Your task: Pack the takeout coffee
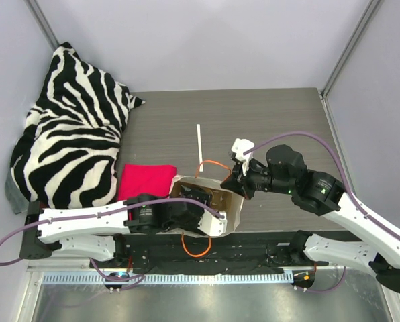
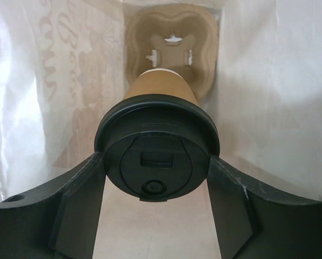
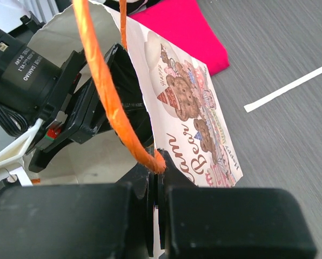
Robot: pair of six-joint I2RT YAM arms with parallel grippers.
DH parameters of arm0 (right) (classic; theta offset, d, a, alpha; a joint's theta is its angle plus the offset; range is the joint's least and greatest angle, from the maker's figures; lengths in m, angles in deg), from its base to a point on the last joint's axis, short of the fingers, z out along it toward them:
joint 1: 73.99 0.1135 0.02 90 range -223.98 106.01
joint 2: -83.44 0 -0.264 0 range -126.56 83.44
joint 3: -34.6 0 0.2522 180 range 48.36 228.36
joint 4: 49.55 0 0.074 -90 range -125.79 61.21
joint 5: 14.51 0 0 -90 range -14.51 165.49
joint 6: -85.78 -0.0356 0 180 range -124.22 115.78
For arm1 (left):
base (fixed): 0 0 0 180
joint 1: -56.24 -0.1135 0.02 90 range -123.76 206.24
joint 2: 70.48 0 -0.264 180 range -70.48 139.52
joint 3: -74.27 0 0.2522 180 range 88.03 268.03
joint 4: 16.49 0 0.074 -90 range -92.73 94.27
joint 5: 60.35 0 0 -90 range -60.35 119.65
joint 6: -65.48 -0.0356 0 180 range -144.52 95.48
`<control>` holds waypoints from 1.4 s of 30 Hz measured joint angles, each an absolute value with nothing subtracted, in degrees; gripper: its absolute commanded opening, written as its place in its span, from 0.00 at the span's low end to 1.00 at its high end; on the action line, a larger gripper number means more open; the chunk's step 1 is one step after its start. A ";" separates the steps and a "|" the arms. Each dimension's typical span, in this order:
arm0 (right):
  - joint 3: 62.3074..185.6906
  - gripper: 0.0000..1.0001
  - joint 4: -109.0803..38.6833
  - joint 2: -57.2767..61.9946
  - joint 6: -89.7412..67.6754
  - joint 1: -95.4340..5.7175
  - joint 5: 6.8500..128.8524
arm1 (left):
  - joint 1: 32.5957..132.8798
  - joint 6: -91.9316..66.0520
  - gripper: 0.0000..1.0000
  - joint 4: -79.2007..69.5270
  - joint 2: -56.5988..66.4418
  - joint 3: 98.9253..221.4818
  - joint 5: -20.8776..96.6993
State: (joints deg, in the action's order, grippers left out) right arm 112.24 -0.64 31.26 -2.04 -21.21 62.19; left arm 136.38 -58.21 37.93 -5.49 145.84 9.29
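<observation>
The takeout coffee [image 2: 160,87], a brown paper cup with a black lid [image 2: 156,135], sits between my left gripper's [image 2: 156,164] fingers, which press the lid's two sides. This is deep inside the paper bag [image 1: 231,209]. The cup's base points at the tan pulp carrier [image 2: 172,43] at the bag's bottom. In the top view my left gripper [image 1: 198,201] reaches into the bag's mouth and the cup is hidden. My right gripper [image 3: 160,174] is shut on the bag's rim [image 3: 150,102], beside the orange handle [image 3: 104,91]. It shows in the top view [image 1: 235,182] too.
A zebra-print pillow [image 1: 72,127] fills the left side. A red cloth [image 1: 146,180] lies beside the bag. A white strip [image 1: 200,143] lies on the grey table behind it. A second orange handle [image 1: 196,245] hangs over the near edge.
</observation>
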 measured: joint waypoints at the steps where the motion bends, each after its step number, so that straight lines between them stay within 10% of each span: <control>1: 112.35 0.01 -0.62 31.15 -2.20 -21.21 62.06 | 136.66 -58.65 0.15 37.98 -5.49 145.84 8.57; 42: 115.65 0.01 -2.15 25.68 -10.52 -21.19 62.63 | 134.32 -54.91 0.14 40.12 9.61 155.36 7.72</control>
State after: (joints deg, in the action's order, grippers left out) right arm 115.65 -2.15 25.68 -10.52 -21.19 62.63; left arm 134.32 -54.91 40.12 9.61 155.36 7.72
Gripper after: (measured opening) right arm 0.030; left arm 0.730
